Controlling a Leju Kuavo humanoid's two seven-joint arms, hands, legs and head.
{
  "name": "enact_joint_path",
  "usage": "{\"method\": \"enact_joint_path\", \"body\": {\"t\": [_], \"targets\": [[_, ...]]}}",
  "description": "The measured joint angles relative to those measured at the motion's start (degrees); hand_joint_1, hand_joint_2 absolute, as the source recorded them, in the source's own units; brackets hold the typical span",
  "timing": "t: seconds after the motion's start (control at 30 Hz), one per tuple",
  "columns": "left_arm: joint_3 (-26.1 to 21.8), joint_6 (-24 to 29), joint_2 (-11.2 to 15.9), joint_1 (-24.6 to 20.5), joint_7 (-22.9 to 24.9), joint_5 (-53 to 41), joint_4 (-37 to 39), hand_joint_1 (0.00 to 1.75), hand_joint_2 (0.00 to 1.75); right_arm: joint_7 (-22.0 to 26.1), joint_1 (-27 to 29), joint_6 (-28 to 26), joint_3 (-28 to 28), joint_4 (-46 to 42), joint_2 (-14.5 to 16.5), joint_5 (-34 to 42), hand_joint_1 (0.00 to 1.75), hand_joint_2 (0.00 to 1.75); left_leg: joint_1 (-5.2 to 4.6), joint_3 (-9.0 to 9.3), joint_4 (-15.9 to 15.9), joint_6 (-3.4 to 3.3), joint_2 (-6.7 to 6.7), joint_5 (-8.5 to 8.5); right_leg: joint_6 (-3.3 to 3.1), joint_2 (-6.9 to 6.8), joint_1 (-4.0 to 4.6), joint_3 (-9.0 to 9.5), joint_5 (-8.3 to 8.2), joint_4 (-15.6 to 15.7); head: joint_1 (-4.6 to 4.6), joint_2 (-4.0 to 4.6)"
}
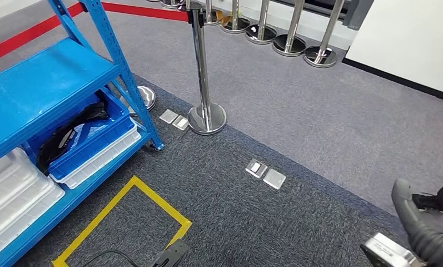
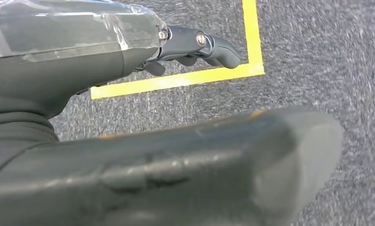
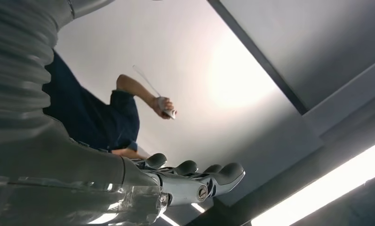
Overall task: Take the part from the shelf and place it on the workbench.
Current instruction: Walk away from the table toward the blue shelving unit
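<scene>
Blue shelf (image 1: 46, 83) w/ bins, left hand (image 2: 195, 44) empty, over yellow tape (image 2: 176, 80)

The left robot hand (image 2: 195, 47) shows blurred, its thumb (image 2: 223, 169) cut by the frame edge. The right robot hand (image 1: 424, 231) is cropped at the corner. Beyond the right robot hand, a person (image 3: 100, 117) stands half hidden.

Bins (image 1: 91, 150) in shelf (image 1: 46, 78), left
</scene>
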State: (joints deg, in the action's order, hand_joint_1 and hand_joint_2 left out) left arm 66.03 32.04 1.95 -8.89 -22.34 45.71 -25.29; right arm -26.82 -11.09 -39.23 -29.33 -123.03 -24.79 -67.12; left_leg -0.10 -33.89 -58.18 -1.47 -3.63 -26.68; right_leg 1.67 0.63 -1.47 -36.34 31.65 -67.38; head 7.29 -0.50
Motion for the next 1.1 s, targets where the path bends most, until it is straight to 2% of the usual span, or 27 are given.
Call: {"method": "enact_joint_path", "body": {"t": [0.03,0.07,0.1,0.13,0.2,0.27,0.33,0.37,0.4,0.43,0.47,0.5,0.57,0.6,0.63,0.7,0.77,0.8,0.83,0.87,0.9,0.93,0.97,1.0,1.03,1.07,1.1], "targets": [[0.0,0.0,0.0,0.0,0.0,0.0,0.0,0.0,0.0,0.0,0.0,0.0,0.0,0.0,0.0,0.0,0.0,1.75,-0.03,-0.2,-0.5,0.27,-0.59,-0.25,-0.03,0.99,-0.11,1.46,-1.58,3.6,-0.08,0.0],[0.0,0.0,0.0,-0.1,0.0,0.0,0.0,0.0,0.0,0.0,0.0,0.0,0.0,0.0,0.0,0.0,0.0,1.75,-0.02,-0.48,-0.9,0.56,-1.16,-0.45,-0.17,1.87,-0.22,2.44,-2.48,6.1,-0.12,0.0],[0.0,0.0,0.0,-0.1,0.1,0.0,0.0,0.0,0.0,-0.1,0.0,0.1,0.0,0.0,0.0,0.0,0.0,1.75,0.01,-0.79,-1.3,0.87,-1.63,-0.57,-0.35,2.51,-0.21,2.92,-2.65,7.4,-0.1,0.0],[0.1,0.0,0.0,0.0,0.1,0.0,0.0,0.0,0.0,-0.1,0.0,0.1,0.0,0.0,0.0,0.0,0.0,1.75,0.08,-1.03,-1.4,1.17,-2.09,-0.58,-0.64,2.62,-0.09,3.0,-2.39,7.6,-0.06,0.0],[0.1,0.0,0.0,0.1,0.2,0.0,0.0,0.0,0.0,-0.2,0.0,0.2,0.0,0.0,0.0,0.0,0.0,1.75,0.29,-1.15,-1.6,1.7,-2.5,-0.67,-1.37,1.6,-0.02,3.22,-2.52,7.8,0.07,0.0],[0.1,0.0,0.0,0.1,0.2,-0.1,0.0,0.0,0.0,-0.4,-0.1,0.2,0.0,0.0,0.0,0.0,0.0,1.75,0.24,-2.13,-4.1,2.35,-0.57,-2.14,-1.98,0.39,-0.15,3.73,-2.59,8.2,0.48,0.0],[0.2,0.0,0.0,-0.1,0.3,-0.1,0.0,0.0,0.0,-0.6,0.0,0.2,0.0,0.0,0.0,-0.1,0.0,1.75,0.4,-5.31,-10.8,2.99,2.04,-5.19,-2.4,-0.93,-0.03,4.12,-2.39,8.4,0.96,0.0],[0.2,0.0,0.0,-0.1,0.3,-0.1,0.0,0.0,0.0,-0.7,0.1,0.2,0.0,0.0,0.0,-0.1,0.0,1.75,0.59,-7.17,-14.3,3.2,2.61,-6.45,-2.54,-1.59,0.05,4.23,-2.24,8.4,1.02,0.0],[0.2,0.0,0.0,0.0,0.4,-0.1,0.0,0.0,0.0,-0.8,0.1,0.2,0.0,0.0,0.0,-0.2,0.0,1.75,0.73,-8.44,-16.6,3.31,2.89,-6.94,-2.56,-2.2,0.1,4.36,-2.09,8.4,1.04,0.0],[0.2,0.0,0.0,0.0,0.4,-0.1,0.0,0.0,0.0,-0.8,0.1,0.2,0.0,0.0,0.0,-0.2,0.0,1.75,0.81,-8.71,-16.9,3.31,3.05,-6.4,-2.51,-2.78,0.11,4.53,-1.92,8.3,1.07,0.0],[0.2,0.0,0.0,0.1,0.4,-0.1,0.0,0.0,0.0,-0.9,0.2,0.2,0.0,0.0,0.0,-0.2,0.0,1.75,0.82,-7.83,-14.9,3.2,3.24,-4.91,-2.41,-3.31,0.1,4.78,-1.72,8.3,1.11,0.0],[0.2,0.0,0.0,0.1,0.5,-0.1,0.0,0.0,0.0,-0.9,0.2,0.2,0.0,0.0,0.0,-0.3,0.0,1.75,0.75,-6.0,-11.2,2.96,3.78,-2.82,-2.25,-3.84,0.1,5.12,-1.47,8.4,1.15,0.0],[0.2,0.1,0.0,0.0,0.5,-0.1,0.0,0.0,0.0,-1.0,0.2,0.2,0.0,0.0,0.0,-0.3,0.0,1.75,0.2,-2.64,-4.1,2.31,5.68,-0.21,-1.76,-4.78,0.26,5.7,-0.98,8.4,1.13,0.0],[0.2,0.1,0.0,-0.1,0.5,-0.1,0.0,0.0,0.0,-1.0,0.2,0.3,0.0,0.0,0.0,-0.4,0.0,1.75,-0.11,-1.87,-2.3,1.96,6.35,0.18,-1.45,-5.15,0.34,5.89,-0.8,8.5,1.09,0.0],[0.2,0.1,0.0,-0.1,0.5,-0.1,0.0,0.0,0.0,-1.0,0.2,0.3,0.0,0.0,0.0,-0.5,0.0,1.75,-0.4,-1.82,-1.8,1.7,6.48,-0.05,-1.14,-5.56,0.42,6.03,-0.7,8.7,1.05,0.0],[0.2,0.1,0.0,0.1,0.5,-0.1,0.0,0.0,0.0,-1.2,0.2,0.4,0.0,0.0,0.0,-0.6,0.0,1.75,-0.41,-1.7,-1.1,1.15,5.48,0.11,-0.47,-6.1,0.36,6.49,-0.41,9.0,1.03,0.0],[0.2,0.1,0.0,0.1,0.5,-0.1,0.0,0.0,0.0,-1.3,0.2,0.4,0.0,0.0,-0.1,-0.7,0.0,1.75,-0.18,-1.04,-0.1,0.44,4.53,0.4,-0.11,-4.51,0.21,6.12,1.09,7.3,0.85,0.0],[0.2,0.2,0.0,0.0,0.5,-0.1,0.0,0.0,0.0,-1.3,0.2,0.4,0.1,0.0,-0.1,-0.7,0.0,1.75,-0.05,-0.72,0.2,0.1,4.08,0.49,-0.08,-3.15,0.14,4.97,2.56,4.7,0.69,0.0],[0.2,0.1,0.0,-0.1,0.5,-0.1,0.0,0.0,0.0,-1.4,0.3,0.5,0.1,0.0,-0.1,-0.7,0.0,1.75,-0.14,-0.57,0.3,-0.17,3.59,0.45,-0.12,-1.95,0.18,3.07,4.23,1.1,0.5,0.0],[0.2,0.1,0.0,-0.1,0.5,-0.1,0.0,0.0,0.0,-1.4,0.4,0.5,0.1,0.0,-0.2,-0.7,0.0,1.75,-0.21,-0.5,0.3,-0.37,3.05,0.39,-0.14,-1.3,0.23,0.85,5.65,-2.8,0.37,0.0],[0.2,0.1,0.0,-0.1,0.5,-0.1,0.0,0.0,0.0,-1.5,0.5,0.6,0.1,0.0,-0.2,-0.7,0.0,1.75,-0.29,-0.43,0.3,-0.47,2.45,0.3,-0.12,-0.99,0.28,-1.03,6.25,-5.8,0.29,0.0],[0.2,0.0,0.0,0.0,0.5,-0.1,0.0,0.0,0.0,-1.5,0.6,0.6,0.1,0.0,-0.2,-0.7,0.0,1.75,-0.36,-0.33,0.2,-0.53,1.8,0.2,-0.13,-0.84,0.3,-2.11,5.68,-6.9,0.23,0.0],[0.2,0.0,0.0,0.0,0.5,0.0,0.0,0.0,0.0,-1.5,0.6,0.6,0.1,0.0,-0.3,-0.7,0.0,1.75,-0.39,-0.21,0.1,-0.51,1.14,0.08,-0.19,-0.75,0.29,-2.07,3.99,-5.6,0.23,0.0],[0.2,0.0,0.0,0.0,0.5,0.0,0.0,0.0,0.0,-1.5,0.7,0.6,0.1,0.0,-0.3,-0.7,0.0,1.75,-0.38,-0.07,0.0,-0.41,0.45,-0.09,-0.26,-0.44,0.24,-1.04,1.49,-2.4,0.22,0.0],[0.2,0.0,0.0,0.0,0.5,0.0,0.0,0.0,0.0,-1.6,0.6,0.6,0.1,0.0,-0.3,-0.7,0.0,1.75,-0.36,-0.03,-0.3,-0.24,-0.2,-0.33,-0.36,0.52,0.14,0.38,-0.66,1.3,0.17,0.0],[0.2,0.0,0.0,-0.1,0.5,0.0,0.0,0.0,0.0,-1.6,0.7,0.6,0.1,0.0,-0.3,-0.7,0.0,1.75,-0.38,-0.18,-0.7,0.0,-0.83,-0.59,-0.45,1.53,0.02,1.63,-2.08,4.6,0.11,0.0],[0.2,0.0,0.0,-0.1,0.5,0.0,0.0,0.0,0.0,-1.6,0.7,0.7,0.1,0.0,-0.3,-0.7,0.0,1.75,-0.31,-0.42,-1.1,0.28,-1.38,-0.75,-0.53,2.41,-0.01,2.43,-2.75,6.7,0.11,0.0]]}}
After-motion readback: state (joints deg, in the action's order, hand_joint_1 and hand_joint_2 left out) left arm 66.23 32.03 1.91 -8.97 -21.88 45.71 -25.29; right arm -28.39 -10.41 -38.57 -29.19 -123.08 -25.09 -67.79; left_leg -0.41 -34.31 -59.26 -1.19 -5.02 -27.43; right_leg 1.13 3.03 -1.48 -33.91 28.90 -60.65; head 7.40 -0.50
